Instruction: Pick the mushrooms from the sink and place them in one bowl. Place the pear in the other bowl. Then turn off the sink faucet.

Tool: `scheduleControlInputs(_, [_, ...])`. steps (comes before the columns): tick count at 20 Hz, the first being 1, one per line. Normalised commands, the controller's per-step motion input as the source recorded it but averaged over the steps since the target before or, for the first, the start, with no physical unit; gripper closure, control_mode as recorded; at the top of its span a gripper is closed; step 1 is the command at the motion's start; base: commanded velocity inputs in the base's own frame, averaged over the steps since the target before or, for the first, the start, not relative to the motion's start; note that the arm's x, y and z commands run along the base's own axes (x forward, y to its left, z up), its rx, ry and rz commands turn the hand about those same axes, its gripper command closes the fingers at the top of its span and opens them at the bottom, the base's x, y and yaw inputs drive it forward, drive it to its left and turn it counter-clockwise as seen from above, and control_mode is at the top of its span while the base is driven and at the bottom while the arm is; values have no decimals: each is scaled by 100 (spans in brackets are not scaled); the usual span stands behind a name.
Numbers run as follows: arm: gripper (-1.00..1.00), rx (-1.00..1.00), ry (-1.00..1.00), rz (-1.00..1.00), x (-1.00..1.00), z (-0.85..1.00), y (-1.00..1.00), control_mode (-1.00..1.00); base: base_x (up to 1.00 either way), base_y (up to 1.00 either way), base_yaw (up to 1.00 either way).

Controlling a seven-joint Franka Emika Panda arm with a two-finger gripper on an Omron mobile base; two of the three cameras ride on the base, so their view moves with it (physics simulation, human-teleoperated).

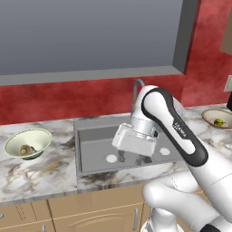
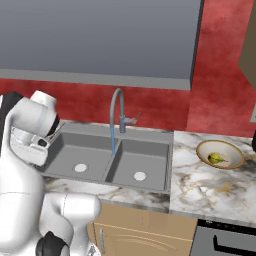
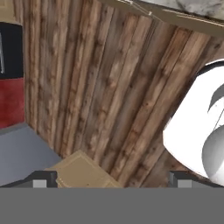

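Note:
The grey double sink (image 1: 90,149) (image 2: 65,145) holds nothing but a white drain in each basin. On the left counter, brown-capped mushrooms (image 1: 26,149) lie inside the pale green-white bowl (image 1: 38,136). The tan-rimmed bowl (image 1: 208,115) (image 2: 202,150) on the right counter holds the yellow-green pear (image 1: 219,122) (image 2: 216,158). The faucet (image 1: 137,85) (image 2: 117,112) arches over the sink's divider, and a thin blue stream of water (image 2: 113,142) falls from it. My gripper (image 1: 133,158) (image 3: 113,181) hangs over the front of the sink, open and holding nothing.
Marble counter (image 1: 41,174) (image 2: 210,190) runs on both sides of the sink, with tan cabinets (image 2: 135,230) below. A red wall and a grey window panel (image 1: 90,36) stand behind. The hand view looks onto a wooden plank floor (image 3: 96,87).

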Motion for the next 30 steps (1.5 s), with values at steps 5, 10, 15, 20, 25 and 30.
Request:
scheduleControlInputs(5, [-100, 6, -8, 13, 10, 0, -100, -100, 0, 0, 0])
scheduleControlInputs(10, [-100, 3, -17, 13, 17, 1, -97, -100, 0, 0, 0])
scheduleControlInputs(15, [-100, 1, -23, 14, 19, 2, -89, -100, 0, 0, 0])
scheduleControlInputs(20, [-100, 1, -30, 16, 15, 3, -86, -100, 0, 0, 0])
scheduleControlInputs(25, [-100, 2, -38, 20, 18, 6, -82, -100, 0, 0, 0])
scheduleControlInputs(30, [-100, 7, -42, 22, 35, 1, -67, -100, 0, 0, 0])
